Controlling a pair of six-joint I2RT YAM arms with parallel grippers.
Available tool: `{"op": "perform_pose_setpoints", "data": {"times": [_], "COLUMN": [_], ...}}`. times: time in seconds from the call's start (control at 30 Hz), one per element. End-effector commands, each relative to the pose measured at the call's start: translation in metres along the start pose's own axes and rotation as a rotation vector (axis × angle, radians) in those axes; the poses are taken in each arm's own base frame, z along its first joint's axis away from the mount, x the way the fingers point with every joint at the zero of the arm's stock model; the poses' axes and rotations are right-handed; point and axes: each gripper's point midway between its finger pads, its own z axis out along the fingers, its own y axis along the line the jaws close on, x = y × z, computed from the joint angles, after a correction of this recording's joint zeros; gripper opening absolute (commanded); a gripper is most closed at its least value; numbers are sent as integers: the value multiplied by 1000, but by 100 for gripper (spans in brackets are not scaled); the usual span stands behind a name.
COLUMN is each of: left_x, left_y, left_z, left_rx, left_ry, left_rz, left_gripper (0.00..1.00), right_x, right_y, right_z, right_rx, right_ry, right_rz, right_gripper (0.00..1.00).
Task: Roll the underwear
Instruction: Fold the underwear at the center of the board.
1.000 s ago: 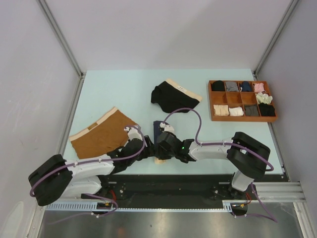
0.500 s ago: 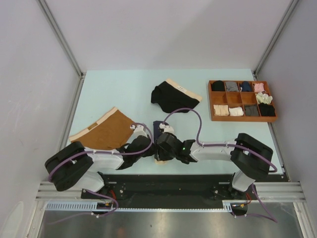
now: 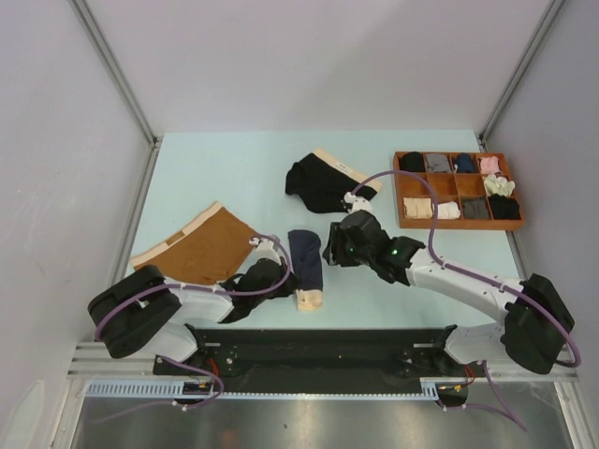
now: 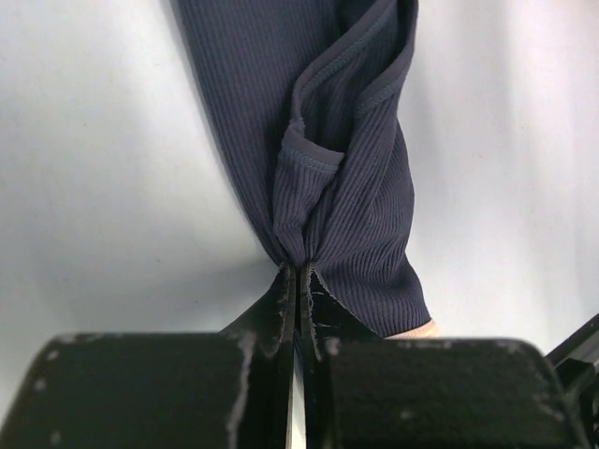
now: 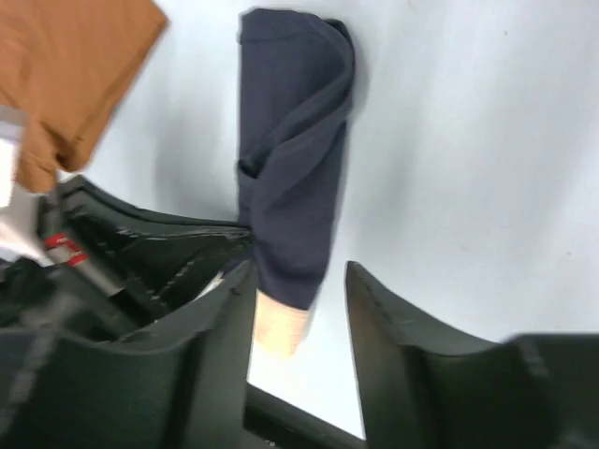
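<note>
The navy underwear (image 3: 305, 259) lies as a long folded strip near the table's front edge, its beige waistband end (image 3: 308, 299) toward the arms. My left gripper (image 3: 284, 274) is shut on a bunched fold at its left edge, seen close in the left wrist view with the gripper (image 4: 299, 273) pinching the ribbed navy underwear (image 4: 346, 168). My right gripper (image 3: 330, 251) hovers to its right, open and empty; in the right wrist view the gripper (image 5: 299, 273) is above the navy underwear (image 5: 295, 140). The rust-brown underwear (image 3: 192, 248) and the black underwear (image 3: 323, 184) lie flat.
A wooden tray (image 3: 456, 174) with several compartments of rolled items stands at the back right. The rust-brown underwear lies close behind the left arm (image 3: 178, 299). Grey walls enclose the table on three sides.
My right gripper has opened, let go of the navy underwear and drawn back to the right and away. My left gripper has shut on the navy strip's left edge.
</note>
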Motion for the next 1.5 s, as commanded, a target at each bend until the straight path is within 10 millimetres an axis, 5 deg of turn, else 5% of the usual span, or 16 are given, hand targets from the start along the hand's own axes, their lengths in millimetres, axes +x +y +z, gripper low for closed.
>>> {"op": "perform_pose_setpoints", "data": {"times": [0.0,0.3,0.57,1.03,1.27,1.47], "left_x": [15,18,25,27,27,26], "left_y": [-1,-1,9,11,14,18], "left_z": [-3,-7,-9,-9,-10,-11], "left_rx": [55,83,65,61,48,31], "left_ry": [62,71,87,91,89,87], "left_rz": [98,160,165,177,175,176], "left_gripper": [0,0,0,1,0,0], "right_x": [4,-2,1,2,4,25], "right_y": [-8,-13,2,14,20,18], "right_z": [18,63,93,120,130,142], "right_rx": [6,-59,-128,-152,-149,-80], "right_ry": [19,39,76,104,125,207], "right_rz": [-63,-23,-10,-77,-129,-203], "right_gripper": [43,51,52,50,23,20]}}
